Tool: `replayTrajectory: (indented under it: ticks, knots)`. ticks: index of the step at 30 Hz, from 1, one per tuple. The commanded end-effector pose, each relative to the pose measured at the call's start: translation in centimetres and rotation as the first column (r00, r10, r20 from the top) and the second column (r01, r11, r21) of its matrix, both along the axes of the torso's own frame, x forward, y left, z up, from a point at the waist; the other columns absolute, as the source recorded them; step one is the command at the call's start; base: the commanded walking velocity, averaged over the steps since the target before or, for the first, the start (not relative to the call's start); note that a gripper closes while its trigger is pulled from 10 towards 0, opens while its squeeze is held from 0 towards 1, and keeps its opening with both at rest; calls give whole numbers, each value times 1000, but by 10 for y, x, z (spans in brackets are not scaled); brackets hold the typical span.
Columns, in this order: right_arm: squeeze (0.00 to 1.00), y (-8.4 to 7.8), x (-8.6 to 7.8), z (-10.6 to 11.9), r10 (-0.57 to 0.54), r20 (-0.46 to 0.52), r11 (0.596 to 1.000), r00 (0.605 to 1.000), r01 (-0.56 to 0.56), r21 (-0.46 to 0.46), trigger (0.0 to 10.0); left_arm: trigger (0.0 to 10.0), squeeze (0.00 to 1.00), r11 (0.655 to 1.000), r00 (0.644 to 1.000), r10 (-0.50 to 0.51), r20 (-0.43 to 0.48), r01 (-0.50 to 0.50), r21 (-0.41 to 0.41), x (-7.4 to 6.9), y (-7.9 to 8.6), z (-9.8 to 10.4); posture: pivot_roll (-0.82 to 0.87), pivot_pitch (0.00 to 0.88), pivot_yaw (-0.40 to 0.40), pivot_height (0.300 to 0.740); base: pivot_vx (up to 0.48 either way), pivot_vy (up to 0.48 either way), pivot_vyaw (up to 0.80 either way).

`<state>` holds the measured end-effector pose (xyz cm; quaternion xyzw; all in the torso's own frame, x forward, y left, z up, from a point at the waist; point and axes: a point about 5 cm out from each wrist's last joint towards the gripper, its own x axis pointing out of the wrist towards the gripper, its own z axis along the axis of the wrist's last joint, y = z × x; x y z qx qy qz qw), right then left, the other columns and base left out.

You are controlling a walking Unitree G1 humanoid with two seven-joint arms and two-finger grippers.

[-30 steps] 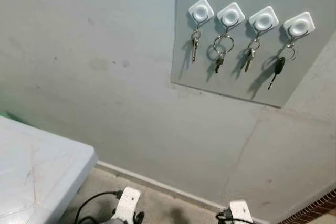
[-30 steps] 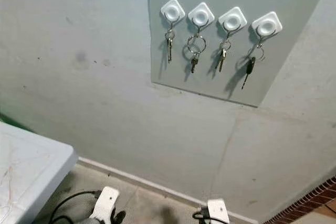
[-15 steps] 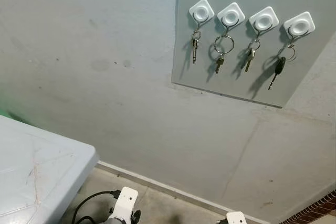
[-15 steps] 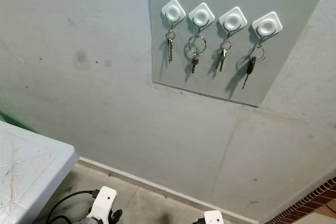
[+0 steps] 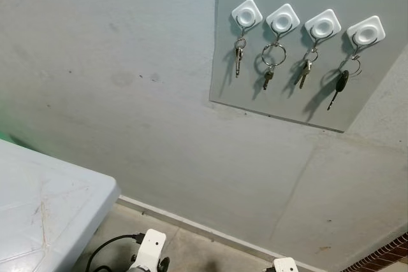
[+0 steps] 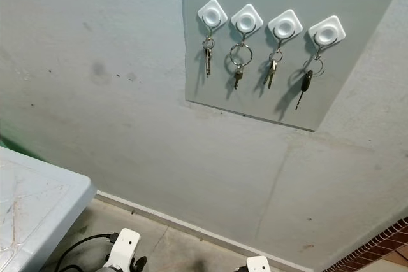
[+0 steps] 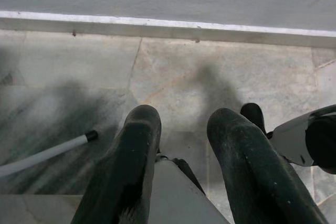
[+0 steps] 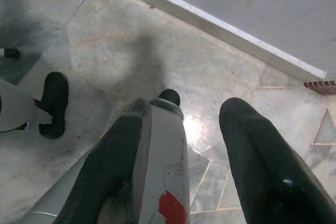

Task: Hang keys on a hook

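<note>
On the grey panel [image 5: 299, 87] fixed to the wall hang four sets of keys, each under its own white square hook: a plain key [image 5: 238, 55] on the hook [image 5: 247, 13] nearest the robot's left, then a key on a big ring [image 5: 270, 62], then a small key [image 5: 305, 71], and last a black-headed key [image 5: 338, 86] under the hook [image 5: 365, 31] nearest the right. All four hooks are occupied, so the task looks already done, and I see no loose keys left to hang. Such keys are light, hard and thin metal, and they swing and slip easily; I judge the ring is the best place to hold, because a grip on the blade lets the ring turn away from the hook. The black head should give more friction than bare metal. Both arms hang low near the floor. The left gripper [image 7: 181, 129] is open with nothing between its fingers, above the tiled floor [image 7: 173, 72], and a white leg with a black end cap is near it. The right gripper [image 8: 184, 129] is also open and empty, over the floor [image 8: 105, 40] close to the wall's base strip [image 8: 210, 22]. To the left stands a pale counter [image 5: 44, 205], well apart from the panel.
</note>
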<state>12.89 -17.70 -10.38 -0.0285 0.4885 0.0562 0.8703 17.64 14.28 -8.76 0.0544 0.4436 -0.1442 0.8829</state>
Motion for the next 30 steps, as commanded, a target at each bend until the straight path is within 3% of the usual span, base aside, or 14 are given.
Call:
replayTrajectory:
  ticks: [1, 13, 21, 30]
  knots:
    - [0, -1, -12, -4, -8, -51, 1000, 999, 7, -2, 10000, 10000, 0, 1000, 1000, 15, -14, -15, 6, -2, 4, -1, 85, 0, -6, 740, 0, 0, -488]
    - [0, -6, -13, -4, -16, -65, 1000, 998, 15, -10, 10000, 10000, 0, 1000, 1000, -20, 3, 19, 12, 6, 1, 2, 81, 0, -6, 740, 0, 0, -590]
    - [0, -8, -16, -5, -30, -77, 999, 997, 28, -20, 10000, 10000, 0, 1000, 1000, -15, -16, 15, 11, 3, 2, 1, 73, 0, 16, 740, 0, 0, -588]
    - [0, -6, -24, -8, -59, -94, 998, 994, 58, -15, 10000, 10000, 0, 1000, 999, -21, -24, 22, 20, -1, 6, -1, 59, 0, 18, 740, 0, -453, -563]
